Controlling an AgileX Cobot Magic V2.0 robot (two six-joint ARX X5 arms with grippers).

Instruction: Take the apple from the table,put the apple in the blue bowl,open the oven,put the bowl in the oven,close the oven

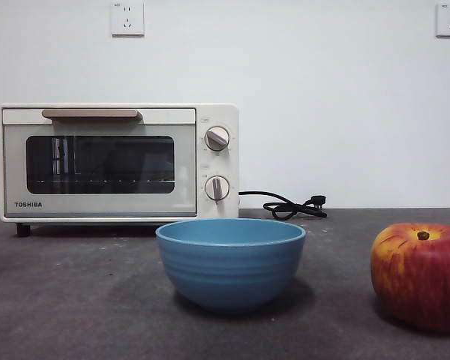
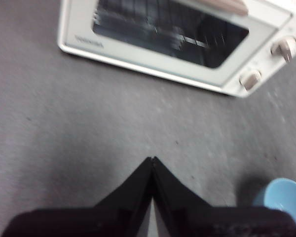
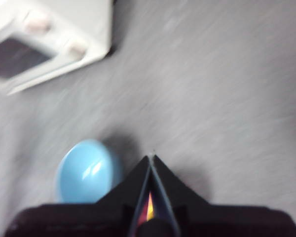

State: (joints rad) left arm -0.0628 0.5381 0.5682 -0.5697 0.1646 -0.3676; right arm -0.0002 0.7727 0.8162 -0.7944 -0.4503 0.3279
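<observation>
The front camera sits low, level with the tabletop [image 1: 75,300], close to the bowl [image 1: 230,262] and facing the oven [image 1: 118,161] and wall. Each wrist camera looks steeply down from high above, past its own pincer. All three views share the oven and bowl.

On the counter [image 1: 75,300] the oven [image 1: 120,161] stands at the back left, its door shut and facing forward. The blue bowl [image 1: 230,262] sits in front of the oven's right end, apart from it, near the middle. The apple [image 1: 420,274] rests on the counter well to the right of the bowl, about level with it. A cord [image 1: 289,206] lies behind them, just right of the oven, along the wall [image 1: 322,90]
</observation>
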